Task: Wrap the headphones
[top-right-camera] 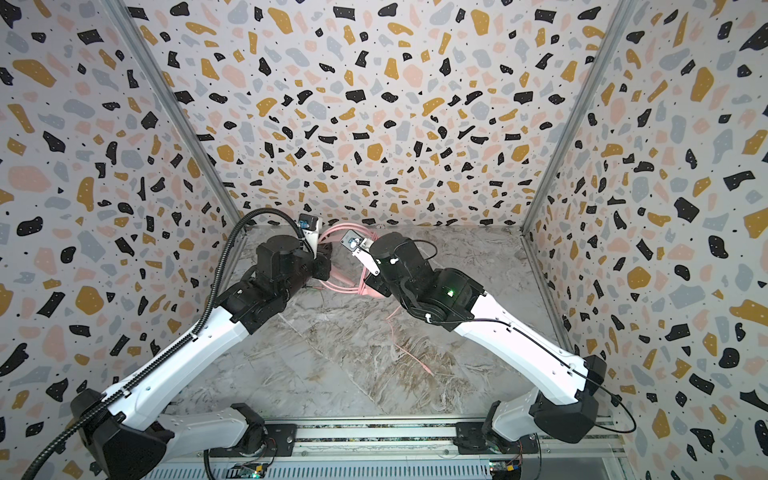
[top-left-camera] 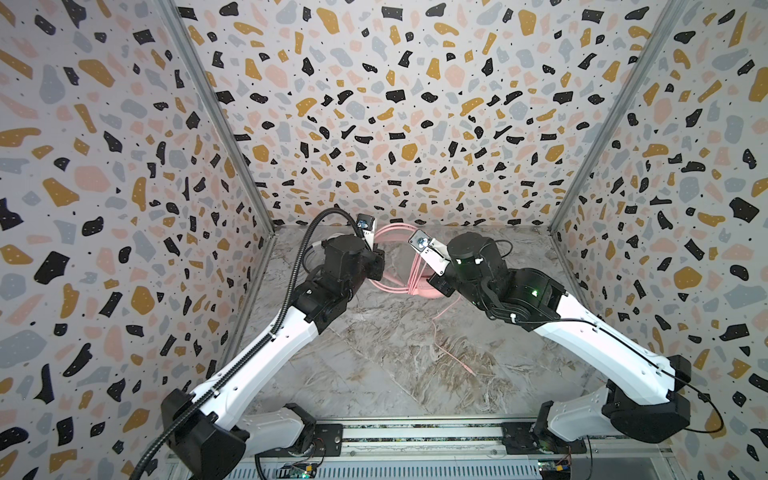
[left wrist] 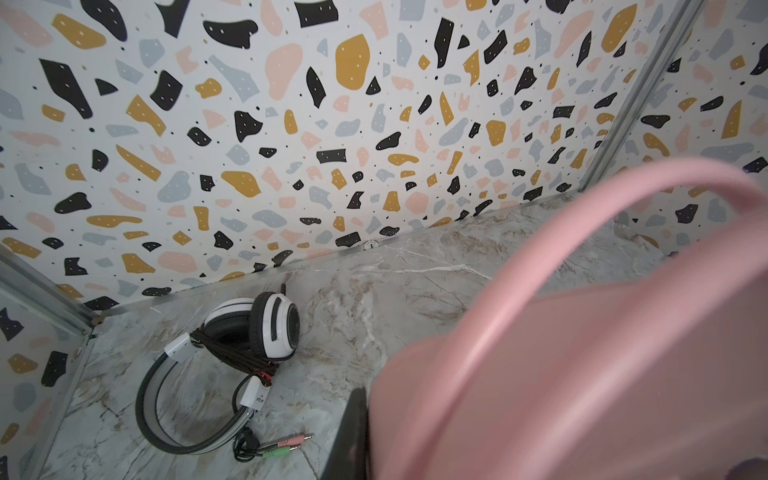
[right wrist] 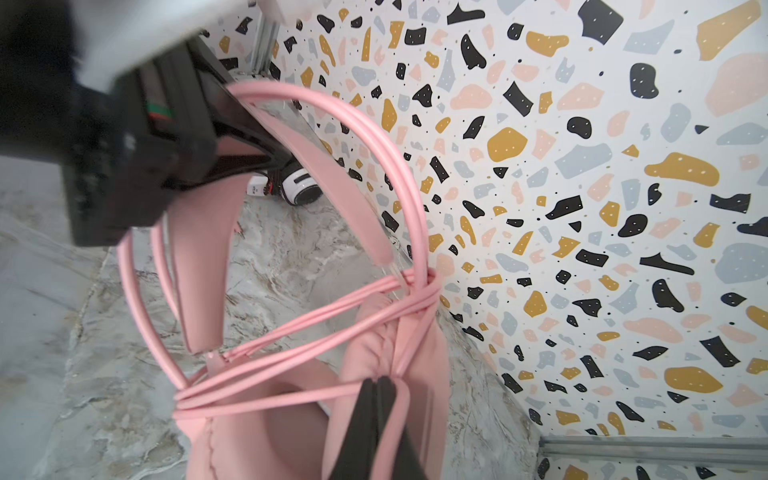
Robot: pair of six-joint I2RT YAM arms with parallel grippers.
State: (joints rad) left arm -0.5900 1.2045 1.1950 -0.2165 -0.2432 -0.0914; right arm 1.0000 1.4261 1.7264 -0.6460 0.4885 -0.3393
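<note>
1. The all-pink round-cupped wired headset [top-left-camera: 417, 289], its cable looped around it, sits mid-frame in both top views, above the marble-patterned desk [top-left-camera: 374, 374].
2. The left end effector [right wrist: 257, 141] clamps its headband.
3. The right end effector [right wrist: 376, 386] is pinched on the pink cable.
4. The white-and-black headset [left wrist: 266, 328] lies cable-bound by the desk's wall corner.

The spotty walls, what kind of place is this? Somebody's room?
Probably a robot test booth, not a room: spotty wall panels joined by metal posts, a marble-look tabletop, and two robot arms mounted on a rail at the front.
</note>
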